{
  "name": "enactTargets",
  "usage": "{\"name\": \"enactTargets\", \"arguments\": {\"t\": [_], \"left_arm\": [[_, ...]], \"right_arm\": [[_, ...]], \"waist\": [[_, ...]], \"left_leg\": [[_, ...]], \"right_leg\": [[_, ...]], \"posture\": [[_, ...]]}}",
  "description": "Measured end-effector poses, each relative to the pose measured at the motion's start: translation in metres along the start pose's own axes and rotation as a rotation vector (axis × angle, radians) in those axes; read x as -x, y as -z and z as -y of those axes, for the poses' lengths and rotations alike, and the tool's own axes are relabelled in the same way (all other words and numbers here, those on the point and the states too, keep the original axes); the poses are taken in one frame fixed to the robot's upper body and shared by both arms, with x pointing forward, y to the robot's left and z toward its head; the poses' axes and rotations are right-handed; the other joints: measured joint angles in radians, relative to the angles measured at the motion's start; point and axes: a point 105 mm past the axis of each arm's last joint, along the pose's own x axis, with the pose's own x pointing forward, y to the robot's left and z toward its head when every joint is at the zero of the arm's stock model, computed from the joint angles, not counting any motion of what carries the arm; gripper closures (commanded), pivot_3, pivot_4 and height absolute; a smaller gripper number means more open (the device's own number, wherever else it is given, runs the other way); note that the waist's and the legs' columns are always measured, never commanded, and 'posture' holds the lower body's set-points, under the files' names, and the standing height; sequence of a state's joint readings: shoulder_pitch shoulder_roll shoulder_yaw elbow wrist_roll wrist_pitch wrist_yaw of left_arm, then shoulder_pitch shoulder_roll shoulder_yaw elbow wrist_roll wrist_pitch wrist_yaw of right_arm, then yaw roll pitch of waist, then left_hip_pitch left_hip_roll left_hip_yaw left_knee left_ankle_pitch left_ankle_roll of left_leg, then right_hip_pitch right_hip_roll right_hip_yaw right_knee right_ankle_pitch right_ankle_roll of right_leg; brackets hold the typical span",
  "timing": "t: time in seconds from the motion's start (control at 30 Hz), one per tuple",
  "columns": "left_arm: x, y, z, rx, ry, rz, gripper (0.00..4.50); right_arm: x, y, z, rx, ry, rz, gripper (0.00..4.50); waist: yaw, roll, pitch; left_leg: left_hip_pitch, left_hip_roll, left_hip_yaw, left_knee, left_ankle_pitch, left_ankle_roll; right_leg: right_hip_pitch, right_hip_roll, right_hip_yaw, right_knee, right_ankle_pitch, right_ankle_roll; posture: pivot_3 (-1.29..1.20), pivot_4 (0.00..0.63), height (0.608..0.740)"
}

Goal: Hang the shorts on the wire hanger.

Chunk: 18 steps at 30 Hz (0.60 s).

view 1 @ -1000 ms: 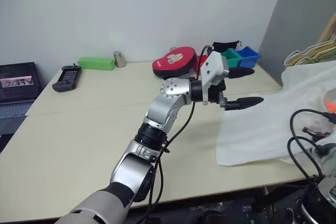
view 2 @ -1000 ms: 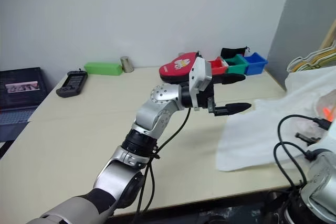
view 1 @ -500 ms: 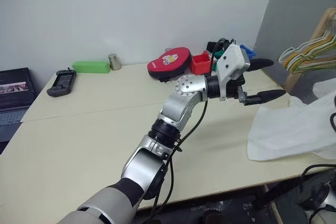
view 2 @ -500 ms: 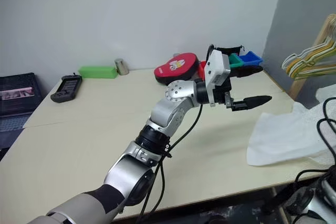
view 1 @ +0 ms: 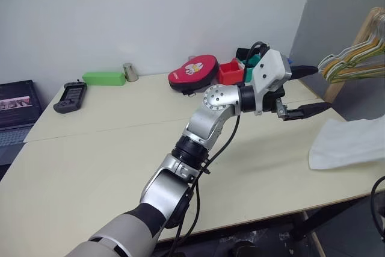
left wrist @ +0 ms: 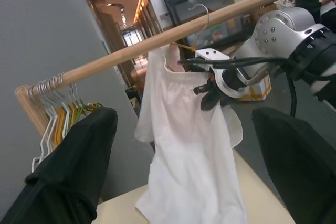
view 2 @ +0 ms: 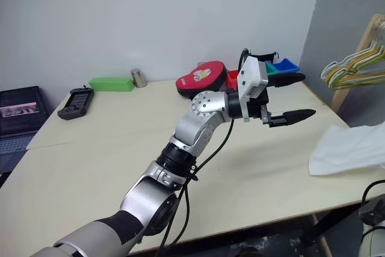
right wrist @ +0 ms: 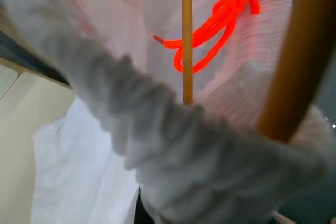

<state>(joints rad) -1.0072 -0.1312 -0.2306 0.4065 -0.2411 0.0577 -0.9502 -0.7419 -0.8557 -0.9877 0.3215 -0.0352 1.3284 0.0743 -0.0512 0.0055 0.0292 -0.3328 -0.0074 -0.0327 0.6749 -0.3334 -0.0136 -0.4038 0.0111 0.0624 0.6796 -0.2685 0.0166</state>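
Pale tabletop (view 1: pixel 90 167) fills the head views, against a white wall. Left gripper (view 1: pixel 304 91) hovers above the table, its two black fingers spread wide and holding nothing. A lower corner of the shorts (view 1: pixel 352 142) lies on the table's right edge. Coloured bins (view 2: pixel 283 67), a red case (view 1: pixel 192 71), a green box (view 1: pixel 103 77) and a handheld device (view 1: pixel 69 95) line the far side. A bunch of hangers (view 1: pixel 352 61) shows at the right.

Left wrist view adds a wooden rail (left wrist: pixel 173 38): the shorts (left wrist: pixel 184 145) hang from it on the wire hanger (left wrist: pixel 197 17), reaching down to the table. Right gripper (left wrist: pixel 212 90) is pressed together on the shorts near the waistband.

Right wrist view adds close detail: gathered white fabric, an orange-red drawstring (right wrist: pixel 220 17) and a thin yellow-orange wire (right wrist: pixel 187 35)
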Motion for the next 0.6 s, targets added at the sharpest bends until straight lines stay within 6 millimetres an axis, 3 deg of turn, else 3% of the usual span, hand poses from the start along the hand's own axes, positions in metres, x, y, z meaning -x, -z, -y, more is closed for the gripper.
{"name": "enactTargets", "arguments": {"t": [0.17, 0.47, 0.53, 0.6], "left_arm": [[0.0, 0.0, 0.0, -0.001, -0.001, 0.001, 0.14], [-0.001, 0.0, 0.0, -0.011, -0.001, -0.004, 0.14], [-0.001, 0.0, 0.0, -0.014, -0.001, -0.006, 0.13], [-0.001, 0.0, 0.0, -0.017, -0.003, -0.007, 0.13]], "right_arm": [[-0.009, 0.008, 0.01, -0.055, 0.008, -0.063, 4.5], [-0.013, 0.003, 0.014, -0.107, -0.003, -0.059, 4.5], [-0.014, 0.003, 0.015, -0.106, 0.0, -0.056, 3.96], [-0.015, 0.002, 0.017, -0.098, 0.008, -0.046, 3.72]], "waist": [[-0.003, 0.0, 0.0], [-0.004, -0.001, 0.0], [-0.004, -0.001, 0.0], [-0.004, -0.001, 0.0]], "left_leg": [[0.003, 0.0, 0.01, 0.0, -0.002, 0.004], [0.003, 0.0, 0.011, 0.0, -0.003, 0.005], [0.003, 0.0, 0.011, 0.0, -0.003, 0.005], [0.003, 0.0, 0.011, 0.0, -0.003, 0.005]], "right_leg": [[0.0, 0.0, 0.009, 0.0, -0.002, 0.003], [0.0, 0.001, 0.011, -0.001, -0.002, 0.005], [0.0, 0.001, 0.011, -0.001, -0.002, 0.005], [0.0, 0.001, 0.011, -0.001, -0.002, 0.005]], "posture": [[-0.05, 0.0, 0.74], [-0.04, 0.0, 0.74], [-0.04, 0.0, 0.74], [-0.04, 0.0, 0.74]]}}
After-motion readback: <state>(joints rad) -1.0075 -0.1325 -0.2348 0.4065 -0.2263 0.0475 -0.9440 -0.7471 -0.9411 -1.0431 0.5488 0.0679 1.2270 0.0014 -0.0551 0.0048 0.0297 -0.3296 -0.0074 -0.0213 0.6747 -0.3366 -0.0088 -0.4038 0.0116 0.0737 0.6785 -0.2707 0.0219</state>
